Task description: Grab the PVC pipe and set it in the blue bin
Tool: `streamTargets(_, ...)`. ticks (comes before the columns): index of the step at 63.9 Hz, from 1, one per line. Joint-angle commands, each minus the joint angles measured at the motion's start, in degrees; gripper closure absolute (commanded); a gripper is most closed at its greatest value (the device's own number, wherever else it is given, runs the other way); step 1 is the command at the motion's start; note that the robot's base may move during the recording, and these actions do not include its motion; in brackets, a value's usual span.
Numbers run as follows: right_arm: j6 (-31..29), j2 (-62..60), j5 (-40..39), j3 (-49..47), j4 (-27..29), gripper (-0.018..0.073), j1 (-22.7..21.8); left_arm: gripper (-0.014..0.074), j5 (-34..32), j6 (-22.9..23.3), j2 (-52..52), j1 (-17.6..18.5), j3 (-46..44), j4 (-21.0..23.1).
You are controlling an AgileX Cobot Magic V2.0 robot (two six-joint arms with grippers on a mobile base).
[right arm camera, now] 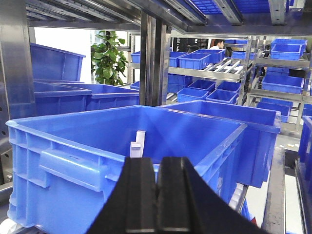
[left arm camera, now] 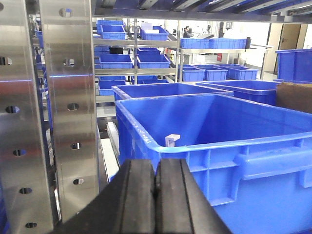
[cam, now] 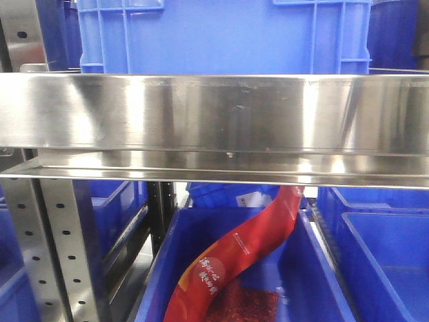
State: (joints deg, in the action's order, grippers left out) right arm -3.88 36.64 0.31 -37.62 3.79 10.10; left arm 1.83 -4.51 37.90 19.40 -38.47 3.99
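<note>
Steel shelf rail (cam: 214,124) blocking the front view, red packet (cam: 234,261) in lower blue bin (cam: 167,268), left claw (left arm camera: 155,195) pressed together, right claw (right arm camera: 157,195) pressed together, white pipe piece (right arm camera: 139,144) inside bin beyond.

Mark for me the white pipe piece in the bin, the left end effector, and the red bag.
white pipe piece (right arm camera: 139,143): right wrist view, on its upright middle.
left end effector (left arm camera: 155,192): left wrist view, where the closed fingers meet.
red bag (cam: 251,248): front view, mid-strip.
</note>
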Motion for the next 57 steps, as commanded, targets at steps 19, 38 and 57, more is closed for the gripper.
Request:
streamTargets(19,-0.13,-9.17,-0.76,8.62,-0.63,0.0727,-6.27,0.0707,-1.23,0.28,-0.47,-0.33,0.06,0.45)
streamTargets(38,-0.13,-28.10,-0.76,28.65,-0.63,0.0727,-22.01,0.0707,-1.23,0.28,-0.47,-0.33,0.06,0.45)
streamTargets(57,0.45,-36.64,0.21,37.62,-0.63,0.0727,-24.04,0.0707,-1.23,0.28,-0.47,-0.33,0.06,0.45)
